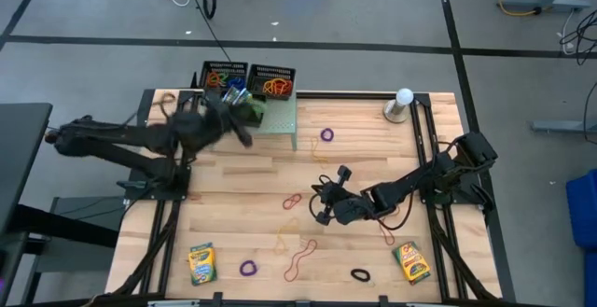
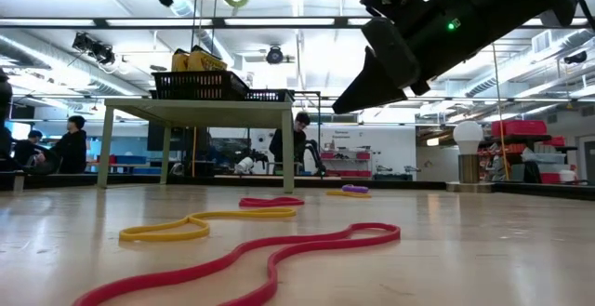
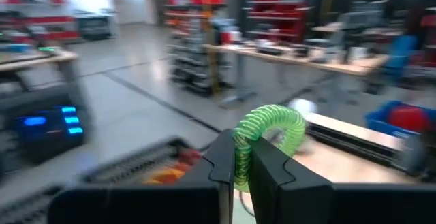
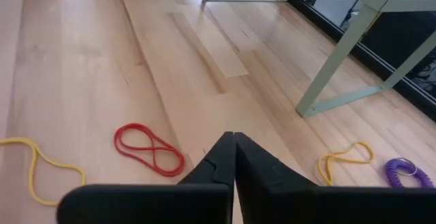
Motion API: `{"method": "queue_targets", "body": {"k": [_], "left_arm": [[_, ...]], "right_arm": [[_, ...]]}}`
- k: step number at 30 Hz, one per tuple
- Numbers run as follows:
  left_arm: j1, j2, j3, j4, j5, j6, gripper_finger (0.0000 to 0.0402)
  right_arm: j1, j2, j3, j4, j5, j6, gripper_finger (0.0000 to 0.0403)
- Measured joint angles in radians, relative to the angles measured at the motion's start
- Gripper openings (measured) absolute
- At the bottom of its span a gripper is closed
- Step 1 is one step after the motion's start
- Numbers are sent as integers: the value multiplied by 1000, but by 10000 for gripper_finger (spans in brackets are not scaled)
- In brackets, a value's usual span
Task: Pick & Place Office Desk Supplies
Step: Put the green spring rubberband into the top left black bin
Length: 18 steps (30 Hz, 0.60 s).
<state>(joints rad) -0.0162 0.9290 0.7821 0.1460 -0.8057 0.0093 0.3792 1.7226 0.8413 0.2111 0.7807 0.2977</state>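
A: Starting at the left, what do we have?

B: Our left gripper is raised above the three black mesh trays on the pale green raised stand at the far edge of the wooden worktop. Its fingers are clamped on a green coiled rubber-band loop, which arches up between them. The trays already hold orange and red loops and a yellow item.

A: And low on that side?

B: A yellow-and-green crayon box lies flat near the front left corner, with a purple loop just beside it.

A: The middle?

B: Loose bands are scattered there: a red twisted loop, a long red band and a thin yellow band nearer the front, and a small purple loop beside the stand.

A: Our right side?

B: Our right gripper hangs above the bare wood at mid-worktop, fingers pressed together with nothing between them. A black loop and a second crayon box lie near the front right. A white ball-topped grey stand sits at the far right corner.
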Motion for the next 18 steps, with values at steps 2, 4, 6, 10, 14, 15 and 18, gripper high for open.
{"method": "queue_targets", "body": {"k": [2, 4, 6, 10, 14, 15, 18], "left_arm": [[85, -6, 54, -62, 0, 8, 24], [188, -6, 98, -121, 30, 1, 24], [307, -6, 129, -180, 100, -32, 24], [555, 9, 157, -290, 281, -102, 24], [771, 32, 149, -385, 473, -155, 24], [813, 39, 149, -413, 507, -154, 24], [893, 60, 149, -457, 545, -151, 24]], "right_arm": [[-2, 0, 0, -3, -2, 0, 7], [-2, 0, 0, -10, -4, 0, 14], [-2, 0, 0, -11, -19, 0, 21], [-2, 0, 0, -11, -29, 1, 22], [-3, 0, 0, -11, -29, 0, 13], [-5, 0, 0, -11, -29, 0, 11], [-10, 0, 0, -11, -29, 0, 10]]}}
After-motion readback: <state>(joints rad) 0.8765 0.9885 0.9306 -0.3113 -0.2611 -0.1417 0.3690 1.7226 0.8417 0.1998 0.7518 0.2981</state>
